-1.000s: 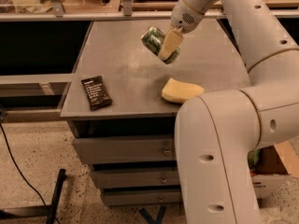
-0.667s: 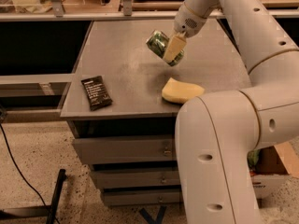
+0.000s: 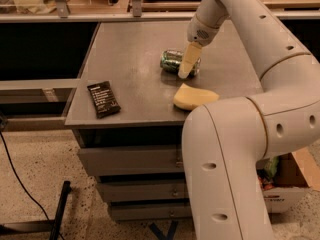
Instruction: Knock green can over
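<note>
I am looking down on a grey table that sits on a stack of drawers, with a speckled floor below and a pale rail running along the far side. A black cable trails over the floor at the left. At the lower right, a cardboard box shows behind the robot.

On my single camera view the robot's white arm fills the right side. It rises from the near right and bends over the table towards the far middle. The gripper hangs at its end, pointing down and slightly left, with its pale tip close to the table surface. I cannot tell whether the gripper is apart, together or clamped on anything.

The green can lies on its side around the middle of the table, its length running roughly left to right. The gripper crosses in front of the can's right part and hides it; whether it touches the can I cannot tell.

A yellow sponge rests flat just nearer than the can, close to the gripper's tip and apart from the can. A black wrapper lies flat near the table's near left corner, well apart from the can and the sponge.
</note>
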Controlling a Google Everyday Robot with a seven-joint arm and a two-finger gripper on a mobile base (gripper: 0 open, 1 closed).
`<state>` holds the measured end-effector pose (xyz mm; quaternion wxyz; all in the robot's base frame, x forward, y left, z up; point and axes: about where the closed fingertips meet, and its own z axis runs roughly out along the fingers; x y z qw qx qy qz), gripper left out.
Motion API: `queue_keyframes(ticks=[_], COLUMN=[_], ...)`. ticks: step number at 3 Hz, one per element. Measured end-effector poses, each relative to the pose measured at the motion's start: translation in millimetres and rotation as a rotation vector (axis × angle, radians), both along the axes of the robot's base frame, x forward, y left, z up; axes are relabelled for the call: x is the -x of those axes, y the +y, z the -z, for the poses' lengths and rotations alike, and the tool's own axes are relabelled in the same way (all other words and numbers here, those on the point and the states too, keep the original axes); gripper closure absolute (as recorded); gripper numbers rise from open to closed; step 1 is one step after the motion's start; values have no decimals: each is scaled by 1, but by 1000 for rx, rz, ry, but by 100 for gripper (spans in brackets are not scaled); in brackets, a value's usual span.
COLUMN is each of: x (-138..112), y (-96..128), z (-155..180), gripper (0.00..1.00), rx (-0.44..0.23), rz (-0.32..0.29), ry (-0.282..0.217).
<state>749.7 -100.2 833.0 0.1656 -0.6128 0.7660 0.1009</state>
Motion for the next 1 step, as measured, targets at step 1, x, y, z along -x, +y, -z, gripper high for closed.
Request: queue_keyframes(ticks=[1], x=[0], y=[0], z=[0], gripper=[0], rx=[0], rz=[0], ry=[0])
